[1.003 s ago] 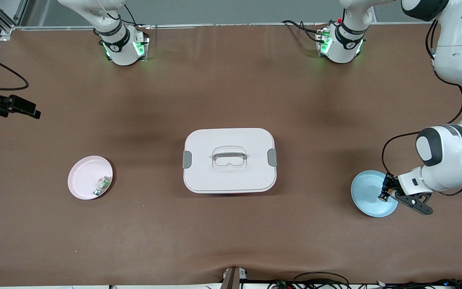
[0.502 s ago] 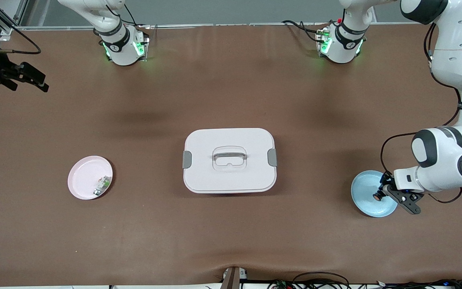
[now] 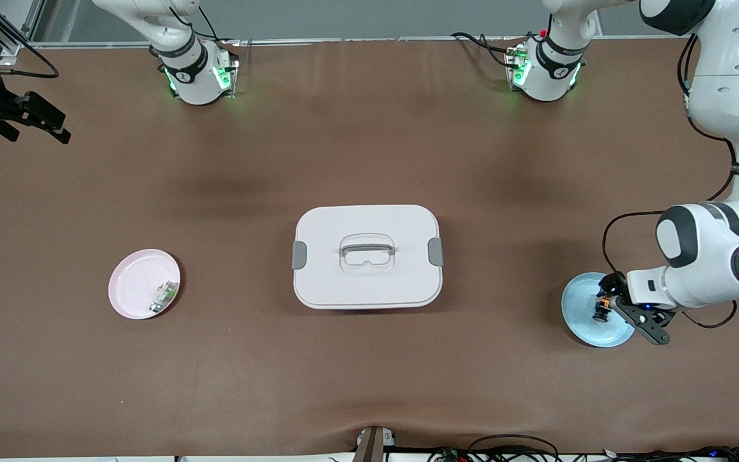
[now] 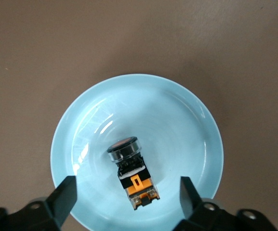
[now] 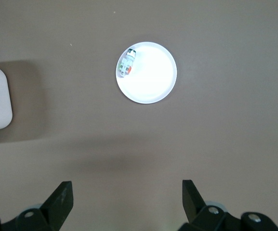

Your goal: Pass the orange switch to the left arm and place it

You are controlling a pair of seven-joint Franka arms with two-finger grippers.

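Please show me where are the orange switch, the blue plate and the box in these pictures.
orange switch (image 4: 130, 169): left wrist view, on its black middle body, below the round button.
blue plate (image 4: 196, 120): left wrist view, on its bare inner rim.
box (image 3: 367, 282): front view, on the plain white lid, nearer the camera than the handle.

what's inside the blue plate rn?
Only the orange switch, lying on its side in the blue plate. The open left end effector straddles it without gripping. The plate's edge nearest the end effector is hidden.

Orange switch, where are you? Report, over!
Orange switch lying in blue plate. Left gripper open over it. Right gripper open, waiting. Box mid-table.
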